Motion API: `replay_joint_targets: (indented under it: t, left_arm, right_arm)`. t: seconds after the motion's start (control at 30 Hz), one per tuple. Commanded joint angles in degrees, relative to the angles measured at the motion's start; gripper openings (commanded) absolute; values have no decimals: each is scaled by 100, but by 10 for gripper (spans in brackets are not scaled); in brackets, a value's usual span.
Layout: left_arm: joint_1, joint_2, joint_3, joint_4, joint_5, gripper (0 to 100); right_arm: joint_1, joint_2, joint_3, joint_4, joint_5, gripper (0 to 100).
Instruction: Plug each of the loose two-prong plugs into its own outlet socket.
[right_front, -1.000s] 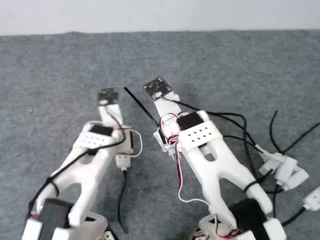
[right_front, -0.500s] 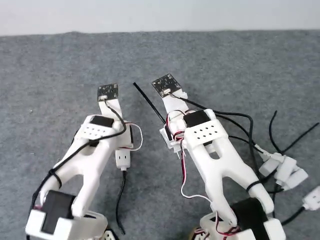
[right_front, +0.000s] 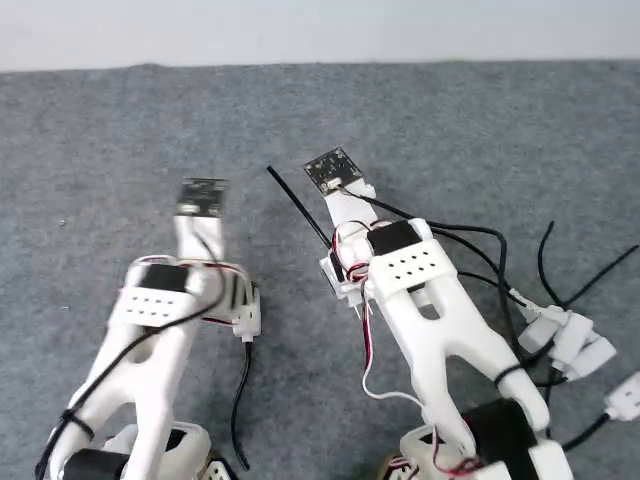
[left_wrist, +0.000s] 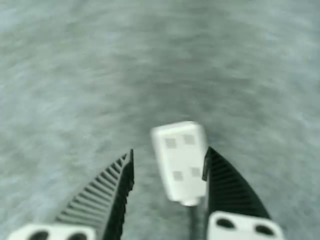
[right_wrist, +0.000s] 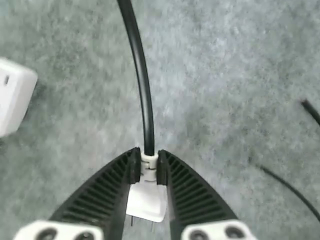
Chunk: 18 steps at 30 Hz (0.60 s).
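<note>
My left gripper (left_wrist: 170, 151) is open low over the grey carpet. A white outlet socket (left_wrist: 180, 161) on a black cord lies between its fingers, close against one finger (left_wrist: 225, 187). In the high view this socket (right_front: 245, 318) rests beside the left arm's wrist. My right gripper (right_wrist: 148, 151) is shut on a white two-prong plug (right_wrist: 146, 199), prongs pointing back toward the wrist. The plug's black cord (right_wrist: 140, 85) runs away ahead of the fingers, and in the high view the cord (right_front: 297, 208) stretches out past the right arm. A white socket block (right_wrist: 12, 102) lies off to one side.
A tangle of white plugs and sockets (right_front: 565, 335) with black cords lies at the right edge of the carpet, with another white piece (right_front: 625, 395) nearer the front. More thin black cords (right_wrist: 310, 112) cross the floor near my right gripper.
The left arm has risen a little. The right arm moved slightly forward with the plug, then stayed still.
</note>
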Motion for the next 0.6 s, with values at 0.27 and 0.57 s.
replay_joint_targets:
  t: [0.27,0.57]
  left_arm:
    - [-79,1292,-462,97,-1530,13]
    - [-114,1407,-470,105,-2716,12]
  right_arm:
    - [-1481,-2765,378,576,-114,8]
    - [-1631,-2079,782,-101,-290,8]
